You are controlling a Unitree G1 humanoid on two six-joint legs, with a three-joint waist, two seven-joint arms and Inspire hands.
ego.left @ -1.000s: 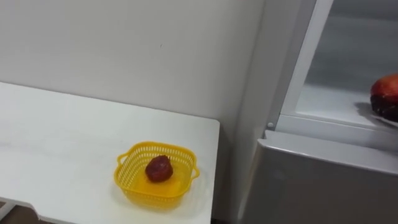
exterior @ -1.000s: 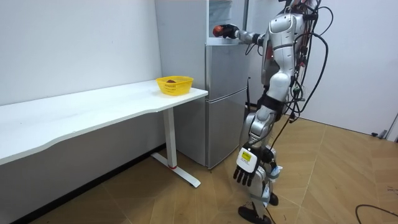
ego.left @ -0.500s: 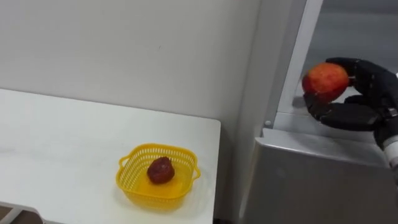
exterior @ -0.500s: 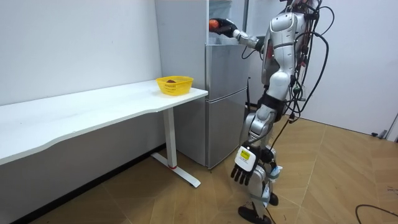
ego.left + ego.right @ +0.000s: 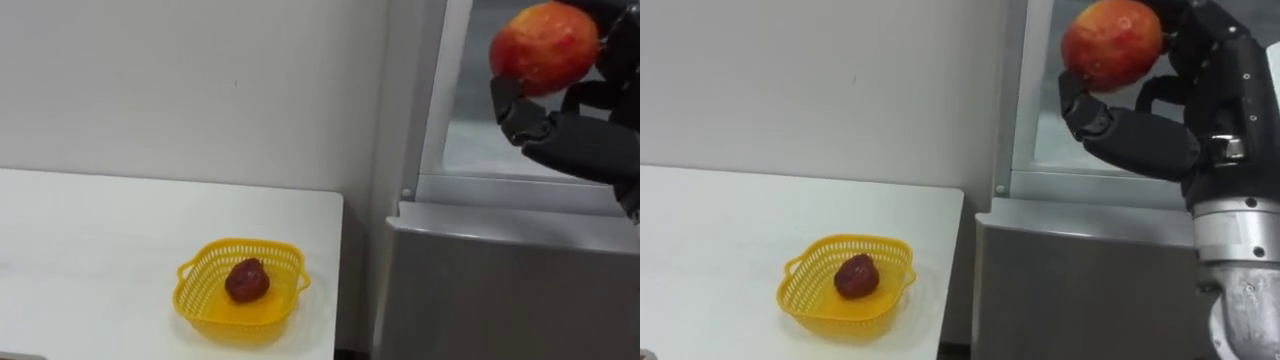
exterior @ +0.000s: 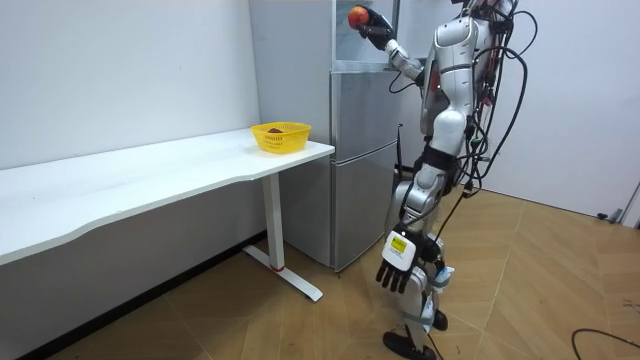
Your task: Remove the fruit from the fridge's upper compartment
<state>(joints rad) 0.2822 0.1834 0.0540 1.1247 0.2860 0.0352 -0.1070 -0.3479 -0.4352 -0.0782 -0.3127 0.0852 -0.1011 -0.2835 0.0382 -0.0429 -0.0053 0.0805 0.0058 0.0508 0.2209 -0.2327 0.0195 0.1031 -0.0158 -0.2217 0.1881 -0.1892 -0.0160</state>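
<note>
The right hand (image 5: 1152, 135), clamped on the apple (image 5: 1112, 42), had risen off the fridge shelf (image 5: 1052, 150) beneath it, so retrieval looked nearly done.

To my left, a white table (image 5: 100, 240) runs along a plain pale wall (image 5: 200, 90). Near the table's right-hand end stands a yellow mesh basket (image 5: 283, 262), upright, with a small handle at either side. A single dark red fruit (image 5: 246, 281) lies about the middle of the basket, resting on its bottom. In the room view the table is long, with a curved front edge. It is carried on a white leg (image 6: 272, 225) whose foot rests on the wood-patterned floor (image 6: 250, 320), and the basket sits at the end nearest me.
</note>
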